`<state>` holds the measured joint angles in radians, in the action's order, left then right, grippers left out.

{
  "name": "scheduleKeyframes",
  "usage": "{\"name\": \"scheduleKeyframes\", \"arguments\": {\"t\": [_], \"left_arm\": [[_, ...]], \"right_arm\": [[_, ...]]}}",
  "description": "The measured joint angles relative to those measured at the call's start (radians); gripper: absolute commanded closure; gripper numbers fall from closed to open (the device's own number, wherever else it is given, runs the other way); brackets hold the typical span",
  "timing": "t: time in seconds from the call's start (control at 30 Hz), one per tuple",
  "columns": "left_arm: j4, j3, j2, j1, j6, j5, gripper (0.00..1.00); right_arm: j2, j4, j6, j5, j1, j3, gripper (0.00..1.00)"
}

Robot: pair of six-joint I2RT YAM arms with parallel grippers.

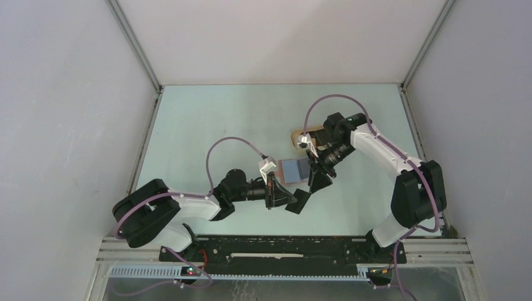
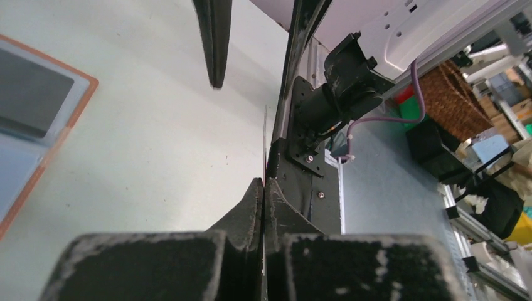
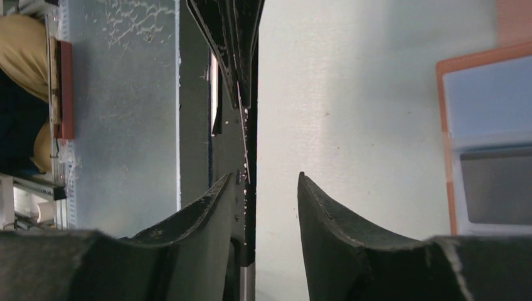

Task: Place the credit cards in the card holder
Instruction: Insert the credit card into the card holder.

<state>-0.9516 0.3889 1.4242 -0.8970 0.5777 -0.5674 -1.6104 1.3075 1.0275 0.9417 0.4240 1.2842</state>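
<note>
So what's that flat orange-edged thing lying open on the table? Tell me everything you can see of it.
That is the card holder, a slim folding wallet lying opened flat, inside up, on the pale green table. An orange-brown, leather-like border frames bluish-grey pockets, and one has a darker grey panel. Whether any card sits inside is unclear. Neither the left pincer nor the right pincer holds it; both hang just beside it.

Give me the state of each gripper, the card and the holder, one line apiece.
left gripper: shut on the credit card, which it holds off the table.
credit card: pinched on edge, seen as a thin line only in the wrist views.
right gripper: open, gripping nothing.
card holder: lying open on the table, inner pockets up.
</note>
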Motion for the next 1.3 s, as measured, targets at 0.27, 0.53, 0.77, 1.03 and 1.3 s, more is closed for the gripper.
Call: {"name": "scheduleKeyframes", "arguments": {"t": [0.27,0.53,0.77,1.03,1.3], "left_arm": [[-0.296,-0.139,0.003,0.052,0.145,0.050,1.00],[-0.379,-0.190,-0.014,0.088,0.196,0.127,1.00],[-0.402,-0.197,-0.056,0.091,0.221,0.214,1.00],[-0.417,-0.197,-0.060,0.093,0.253,0.278,1.00],[-0.426,-0.186,-0.053,0.093,0.298,0.315,1.00]], "right_arm": [[0.045,-0.017,-0.013,0.043,-0.058,0.000,0.46],[0.050,-0.045,-0.042,0.085,-0.090,-0.001,0.46],[0.051,-0.109,-0.114,0.140,-0.104,-0.021,0.48],[0.037,-0.166,-0.190,0.214,-0.120,-0.031,0.49],[0.004,-0.233,-0.275,0.299,-0.148,-0.057,0.49]]}}
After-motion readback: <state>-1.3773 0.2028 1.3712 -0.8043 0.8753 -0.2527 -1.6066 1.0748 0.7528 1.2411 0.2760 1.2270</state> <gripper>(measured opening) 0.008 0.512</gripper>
